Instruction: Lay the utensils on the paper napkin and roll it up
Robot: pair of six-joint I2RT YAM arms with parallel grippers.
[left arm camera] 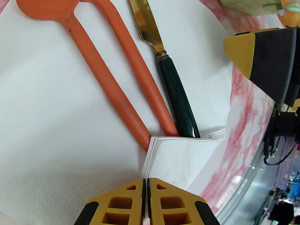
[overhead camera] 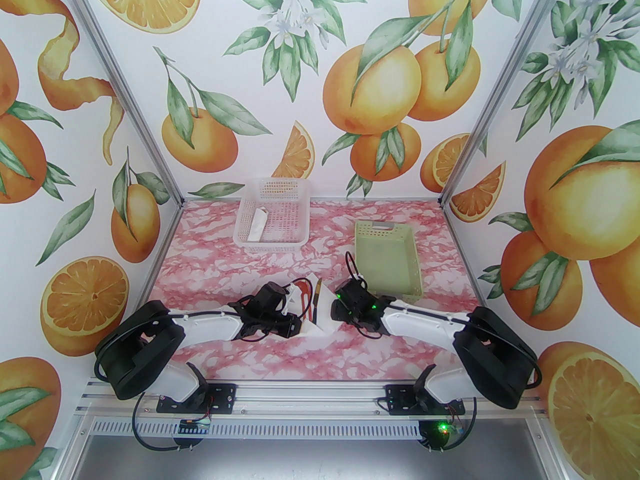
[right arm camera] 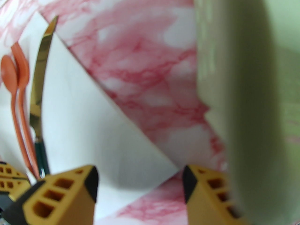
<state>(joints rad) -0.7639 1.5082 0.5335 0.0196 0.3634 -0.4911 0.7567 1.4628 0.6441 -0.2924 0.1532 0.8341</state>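
Spoon, fork and knife are laid side by side on paper napkin. Its folded corner is pinched by left gripper. Right gripper is held open.

Back wall: white, printed with oranges, slices, leaves, blossom. Left wall, right wall: same print. Aluminium posts at rear corners. Counter: pink-white marble pattern. Slotted aluminium rail along near edge. Grey metal sheet below. Light bright, even.

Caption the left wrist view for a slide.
Spoon, fork and knife side by side on the napkin, its corner folded over their handle ends, shut left gripper at the fold.
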